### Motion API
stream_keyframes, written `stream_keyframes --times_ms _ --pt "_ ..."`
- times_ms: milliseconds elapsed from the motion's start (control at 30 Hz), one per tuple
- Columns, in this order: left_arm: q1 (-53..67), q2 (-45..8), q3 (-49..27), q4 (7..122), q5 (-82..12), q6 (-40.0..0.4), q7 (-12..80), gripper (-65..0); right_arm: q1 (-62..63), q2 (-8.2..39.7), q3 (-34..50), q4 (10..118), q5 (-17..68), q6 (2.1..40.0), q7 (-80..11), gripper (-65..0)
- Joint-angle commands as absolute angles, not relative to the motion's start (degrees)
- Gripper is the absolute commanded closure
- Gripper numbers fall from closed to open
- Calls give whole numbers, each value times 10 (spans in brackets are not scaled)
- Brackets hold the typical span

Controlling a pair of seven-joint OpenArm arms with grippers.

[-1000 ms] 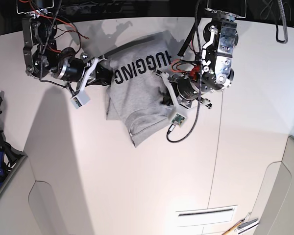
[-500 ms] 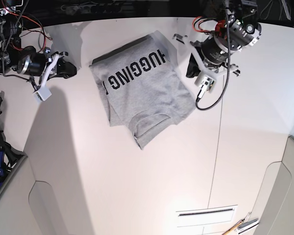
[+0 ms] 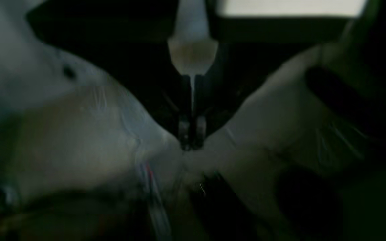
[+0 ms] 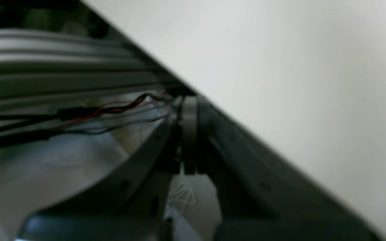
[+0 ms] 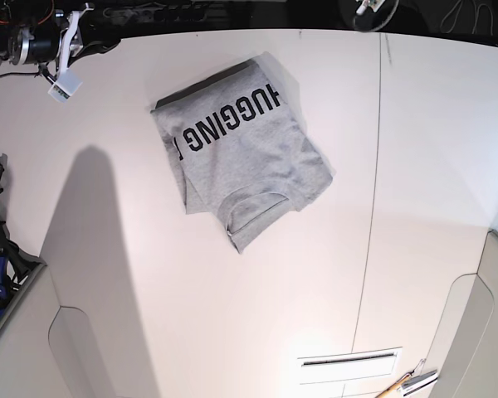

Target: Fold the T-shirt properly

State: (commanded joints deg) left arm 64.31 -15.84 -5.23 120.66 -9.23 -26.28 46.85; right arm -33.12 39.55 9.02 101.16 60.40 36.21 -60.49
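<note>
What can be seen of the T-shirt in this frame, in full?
The T-shirt is heather-grey, soft cotton by its look, and lies folded into a compact, roughly square bundle, turned at an angle on the white table. Bold black capitals reading "HUGGING" run across its upper part, upside down in the base view. A curved folded edge and a narrow flap stick out at its lower corner. Only the table touches it; no gripper is near it.
</note>
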Motion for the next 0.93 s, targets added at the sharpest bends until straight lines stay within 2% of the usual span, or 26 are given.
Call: stream_keyframes --times_ms 100,200,300,400,567,767,933 --pt "666 -220 -20 1140 -94 -261 437 -7 -387 395 90 1011 597 362 -604 0" --pt "661 -276 30 1060 -94 -215 389 -7 -435 391 89 1011 569 358 -596 0" --pt "634 -295 70 966 -94 -199 307 -7 -468 389 83 1001 546 357 -572 0" --pt "585 -292 107 854 -95 -203 240 -7 -485 389 63 951 498 353 -493 0" --pt "478 -273 201 679 -96 -203 237 -7 -449 389 -13 788 409 347 -396 0" --pt "374 -212 280 516 -96 -203 231 -7 -342 380 -122 615 316 347 -392 0" --pt "317 -165 288 461 -96 -201 216 -7 -253 355 -178 534 248 347 -382 0"
